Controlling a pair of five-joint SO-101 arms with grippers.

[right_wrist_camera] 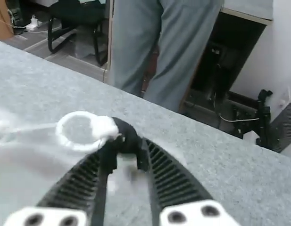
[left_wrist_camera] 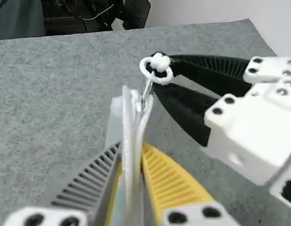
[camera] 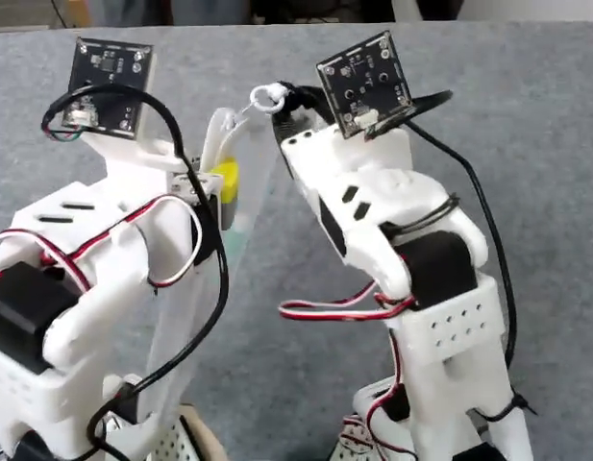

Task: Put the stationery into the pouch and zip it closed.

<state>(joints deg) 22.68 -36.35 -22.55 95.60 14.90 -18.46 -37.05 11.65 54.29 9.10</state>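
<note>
Above table (camera: 536,144): pouch (camera: 243,187) held off surface, top edge pinched in left gripper (left_wrist_camera: 132,157) jaws. Right gripper (right_wrist_camera: 126,145) jaws clamped on zip pull (right_wrist_camera: 80,128) at pouch end. Zipping step probably in hand. Next: steady pull along zipper, left gripping firm.
</note>
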